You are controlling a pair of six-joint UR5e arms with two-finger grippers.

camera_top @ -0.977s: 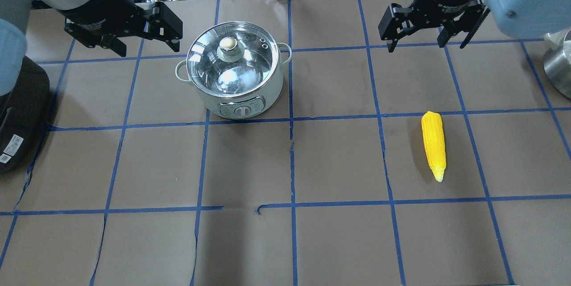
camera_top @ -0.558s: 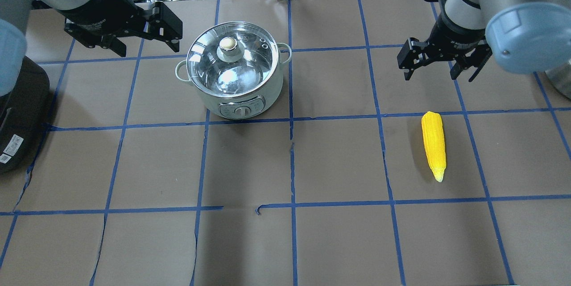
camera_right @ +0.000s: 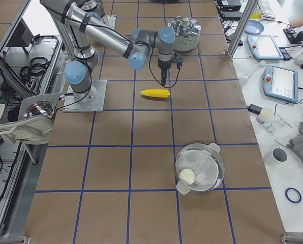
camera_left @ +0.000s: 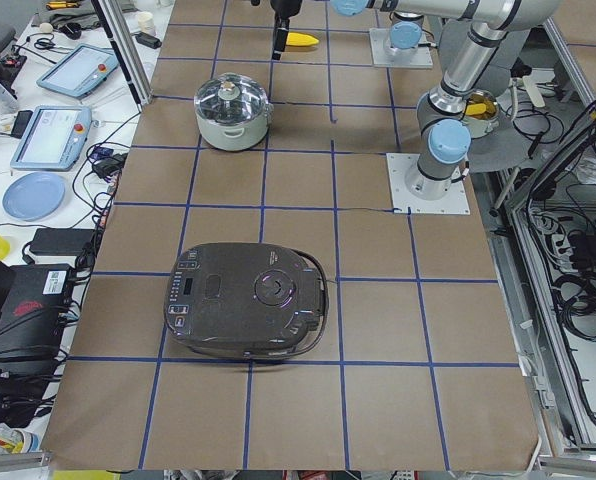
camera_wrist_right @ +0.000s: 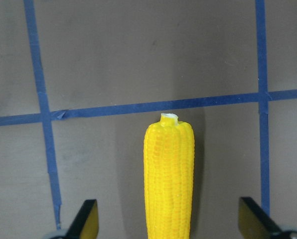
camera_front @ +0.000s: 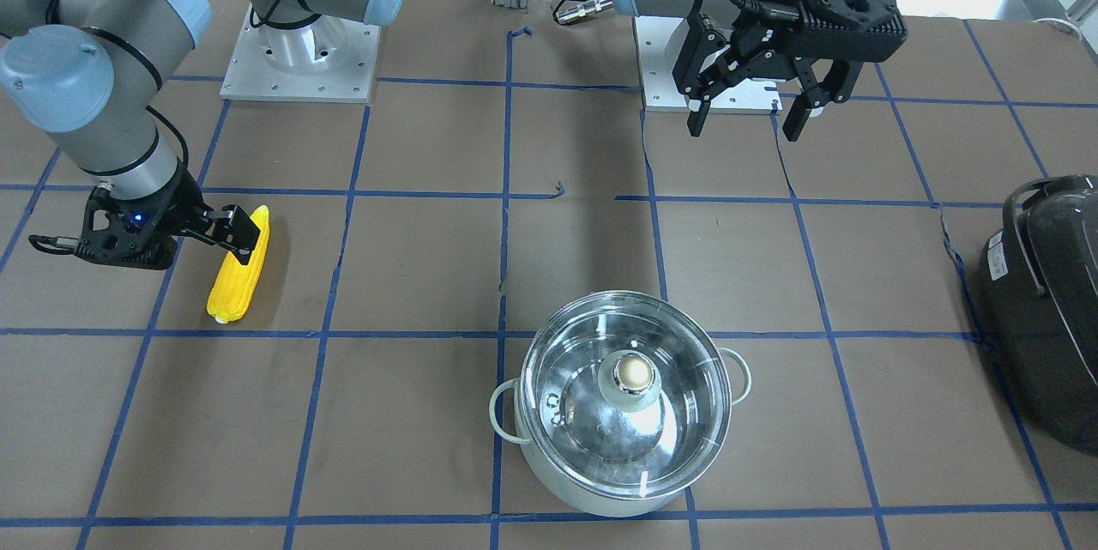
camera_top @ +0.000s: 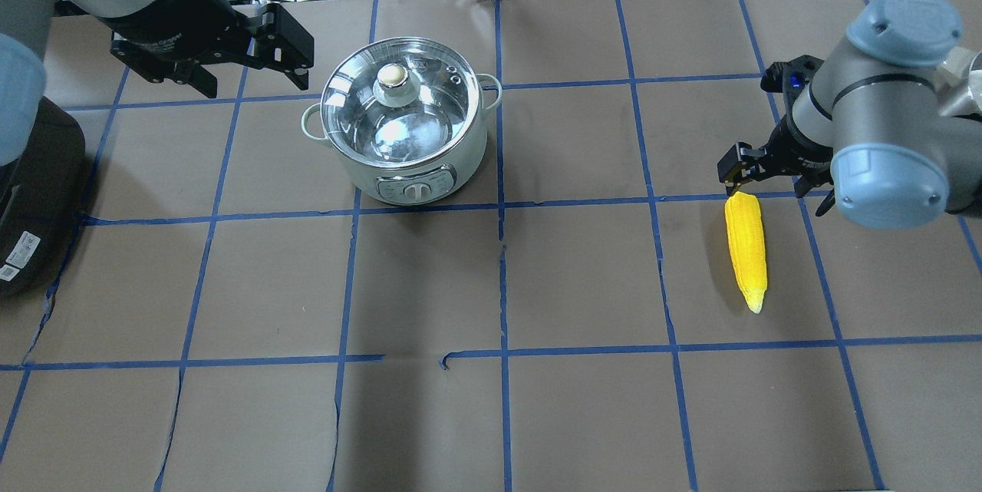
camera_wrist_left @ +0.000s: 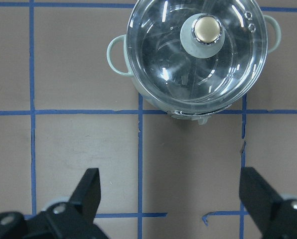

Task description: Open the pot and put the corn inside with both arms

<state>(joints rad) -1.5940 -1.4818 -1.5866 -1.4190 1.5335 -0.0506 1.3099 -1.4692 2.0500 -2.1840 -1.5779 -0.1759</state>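
The pot (camera_top: 418,162), pale mint with a clear glass lid (camera_top: 395,104) on it, stands at the table's back left; it also shows in the left wrist view (camera_wrist_left: 198,50) and the front view (camera_front: 622,413). My left gripper (camera_top: 253,85) is open and empty, held high to the pot's left. The yellow corn (camera_top: 746,250) lies on the table at the right, thick end towards the back. My right gripper (camera_top: 776,196) is open, low over the corn's thick end. In the right wrist view the corn (camera_wrist_right: 168,174) lies between the fingers (camera_wrist_right: 86,219).
A dark rounded appliance (camera_top: 31,193) sits at the left edge. A second steel pot stands beyond the corn at the table's right end. Blue tape lines grid the brown table. Cables and devices lie behind the back edge.
My right arm has swung forward and down from the back of the table, so its open gripper is now over the corn's thick end. The left arm and pot have not moved.
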